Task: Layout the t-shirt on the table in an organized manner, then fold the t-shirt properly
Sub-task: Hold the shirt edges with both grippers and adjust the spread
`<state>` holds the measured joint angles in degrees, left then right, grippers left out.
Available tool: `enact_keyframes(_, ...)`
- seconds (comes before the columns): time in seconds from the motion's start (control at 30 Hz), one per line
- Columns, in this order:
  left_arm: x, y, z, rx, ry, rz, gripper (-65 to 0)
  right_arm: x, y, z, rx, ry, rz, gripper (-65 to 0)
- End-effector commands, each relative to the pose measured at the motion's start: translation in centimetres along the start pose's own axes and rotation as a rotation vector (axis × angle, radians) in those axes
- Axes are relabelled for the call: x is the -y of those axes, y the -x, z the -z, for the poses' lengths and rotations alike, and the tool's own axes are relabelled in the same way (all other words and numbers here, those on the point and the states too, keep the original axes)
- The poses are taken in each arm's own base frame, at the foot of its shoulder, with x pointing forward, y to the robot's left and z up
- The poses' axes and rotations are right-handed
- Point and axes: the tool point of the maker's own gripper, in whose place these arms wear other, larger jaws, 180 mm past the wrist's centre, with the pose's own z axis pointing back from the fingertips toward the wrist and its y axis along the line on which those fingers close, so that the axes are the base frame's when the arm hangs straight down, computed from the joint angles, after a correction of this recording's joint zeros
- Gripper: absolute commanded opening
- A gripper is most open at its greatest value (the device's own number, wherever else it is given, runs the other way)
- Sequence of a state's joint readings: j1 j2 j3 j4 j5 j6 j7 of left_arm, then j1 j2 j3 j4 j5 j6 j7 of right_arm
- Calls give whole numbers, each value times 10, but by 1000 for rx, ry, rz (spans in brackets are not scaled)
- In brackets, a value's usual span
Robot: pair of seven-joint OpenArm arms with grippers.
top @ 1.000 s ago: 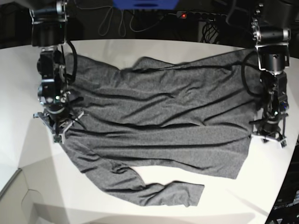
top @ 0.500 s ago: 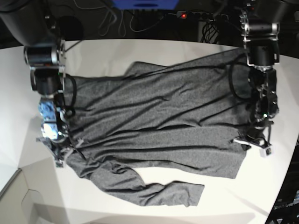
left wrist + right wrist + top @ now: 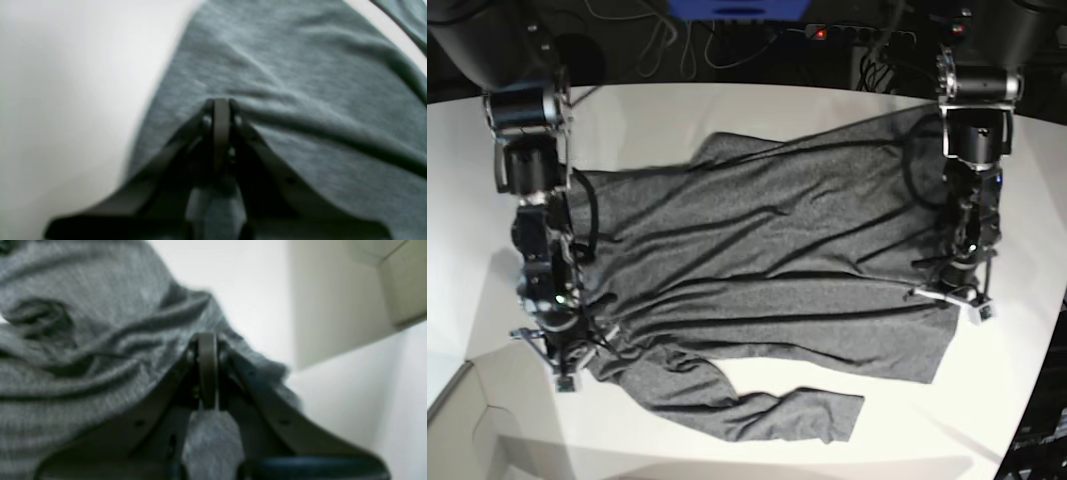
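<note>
We see the t-shirt [image 3: 767, 270] spread wrinkled across the middle of the table [image 3: 757, 105]. Our left gripper [image 3: 954, 296] is clamped on its right edge, and our right gripper [image 3: 562, 350] pinches its near-left edge.

Background, base view: dark area along the top of the frame holding a blue box [image 3: 737, 9], looped cables [image 3: 667, 45] and a power strip [image 3: 847, 33] with a red light. Pale panel [image 3: 457, 425] at lower left.
</note>
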<state>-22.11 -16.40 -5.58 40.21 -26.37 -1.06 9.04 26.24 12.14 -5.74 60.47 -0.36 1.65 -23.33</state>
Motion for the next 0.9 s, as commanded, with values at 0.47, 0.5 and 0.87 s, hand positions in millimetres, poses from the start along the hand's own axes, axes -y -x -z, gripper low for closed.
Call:
enact_keyframes(0.47, 3, -106, 18, 153, -19, 22, -649, -20, 96, -105, -147, -38, -29, -643)
enact_keyframes(0.5, 3, -112, 18, 164, -16, 20, -649, -20, 101, -105, -161, -38, -25, -643)
enact_keyframes(0.87, 25, -91, -5, 137, 64, 67, -649, -5, 125, -42, -289, -4, 12, -643)
